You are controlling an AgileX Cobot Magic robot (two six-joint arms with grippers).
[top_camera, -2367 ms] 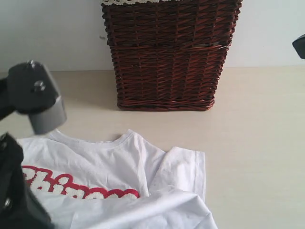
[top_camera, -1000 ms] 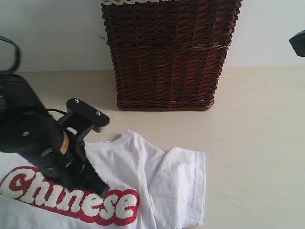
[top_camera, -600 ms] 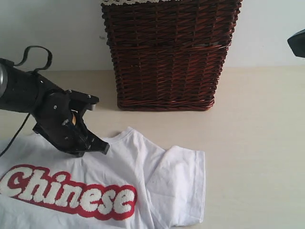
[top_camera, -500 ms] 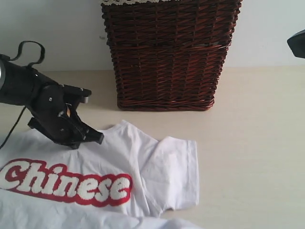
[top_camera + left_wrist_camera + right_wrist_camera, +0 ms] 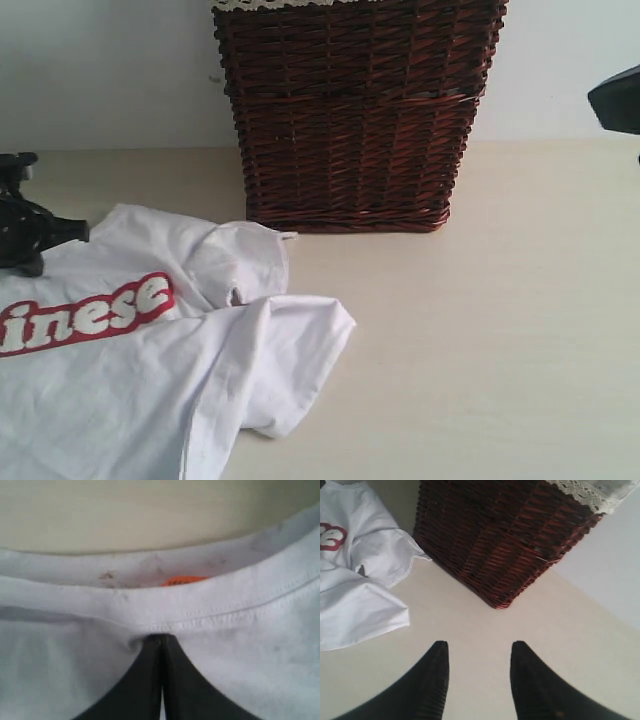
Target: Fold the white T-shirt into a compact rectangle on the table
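Observation:
The white T-shirt (image 5: 150, 350) lies rumpled at the table's (image 5: 500, 350) front left, with its red-outlined letters (image 5: 85, 312) partly cut off by the left edge. One sleeve (image 5: 290, 350) is folded over near the middle. My left gripper (image 5: 78, 232) at the far left is shut on the shirt's collar (image 5: 210, 605), just below the orange tag (image 5: 184, 580). My right gripper (image 5: 479, 647) hangs open above bare table (image 5: 470, 615), apart from the T-shirt (image 5: 360, 595). In the exterior view only a dark part of the right arm (image 5: 618, 100) shows at the right edge.
A tall dark wicker basket (image 5: 355, 115) with a lace-trimmed lining (image 5: 585, 495) stands at the back middle against the pale wall, a little beyond the shirt's sleeve. Bare tabletop stretches to the right of the shirt and basket.
My left gripper has moved left toward the frame's edge, dragging the shirt by its collar. The letters slid left and the shirt bunched, its sleeve folding over. The right arm barely moved.

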